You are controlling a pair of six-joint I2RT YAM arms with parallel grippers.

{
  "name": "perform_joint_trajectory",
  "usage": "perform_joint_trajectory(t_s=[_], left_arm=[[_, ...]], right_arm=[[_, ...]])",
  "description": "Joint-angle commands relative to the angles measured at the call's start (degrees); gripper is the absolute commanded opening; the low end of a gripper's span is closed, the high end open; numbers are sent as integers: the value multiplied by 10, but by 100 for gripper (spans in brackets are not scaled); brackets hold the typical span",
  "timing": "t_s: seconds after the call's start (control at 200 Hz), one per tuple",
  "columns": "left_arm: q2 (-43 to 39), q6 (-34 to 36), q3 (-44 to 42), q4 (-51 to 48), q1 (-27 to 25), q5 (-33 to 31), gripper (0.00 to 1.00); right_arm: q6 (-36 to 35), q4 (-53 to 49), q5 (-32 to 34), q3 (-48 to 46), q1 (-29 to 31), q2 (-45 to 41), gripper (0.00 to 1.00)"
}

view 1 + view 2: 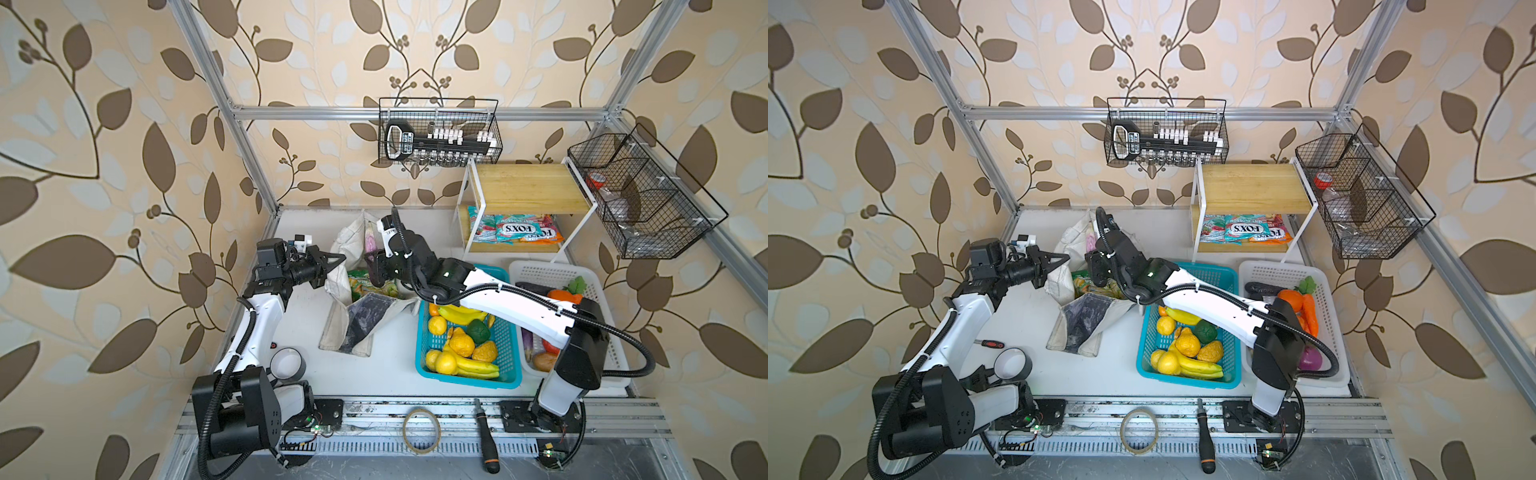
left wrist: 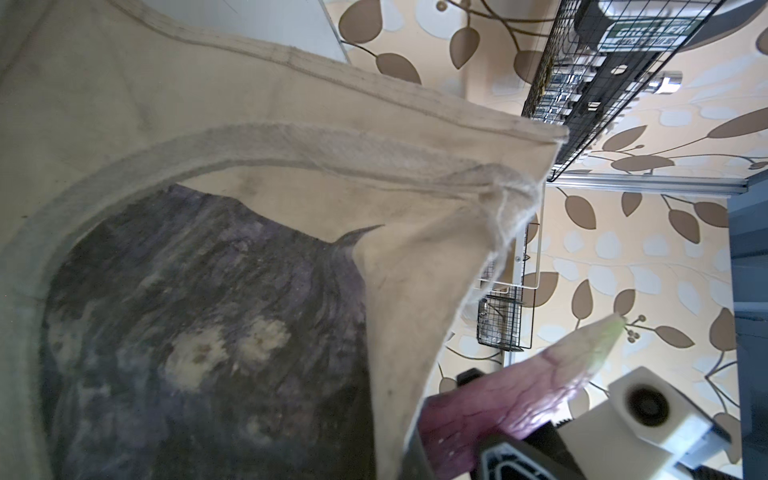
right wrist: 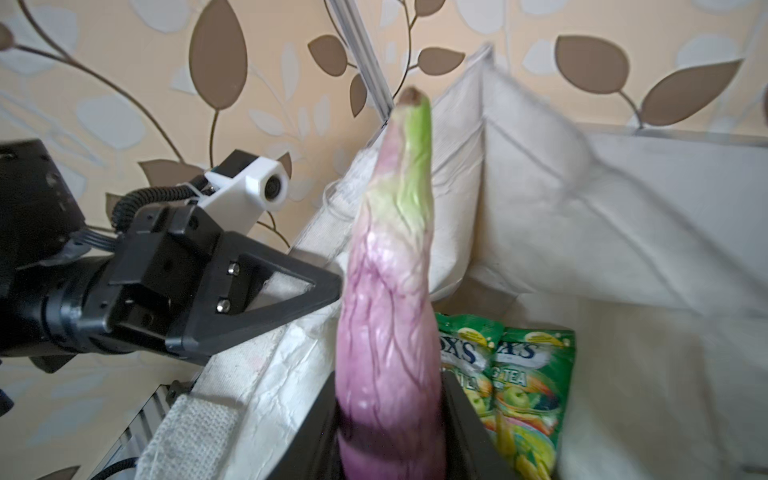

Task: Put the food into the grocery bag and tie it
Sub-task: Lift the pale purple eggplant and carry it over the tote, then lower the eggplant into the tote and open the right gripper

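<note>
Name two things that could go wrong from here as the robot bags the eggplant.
1. The right gripper holds the eggplant by its thick end only; the long stem end juts out and could catch the grocery bag's slack rim.
2. The left gripper pinches just one edge of the rim; if the fabric slips, the mouth may fold over the green packets.

Left tool [image 1: 341, 258] pinched closed, right tool [image 1: 371, 262] gripping.

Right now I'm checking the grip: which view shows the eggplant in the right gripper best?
The right wrist view: the eggplant is close up, clamped in the right gripper. The left wrist view catches only its stem half beside the grocery bag; both top views show a small sliver.
</note>
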Motion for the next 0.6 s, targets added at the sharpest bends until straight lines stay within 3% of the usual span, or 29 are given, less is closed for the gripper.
perform_joint_trajectory(t_s=[0.0,0.595], left_arm=[[-5,-20,7,42,-6,16,0],[-23,4,36,1,-7,5,0]], right_arm=[[31,30,-32,13,8,15,21],[53,9,-78,-9,-31,141,23]])
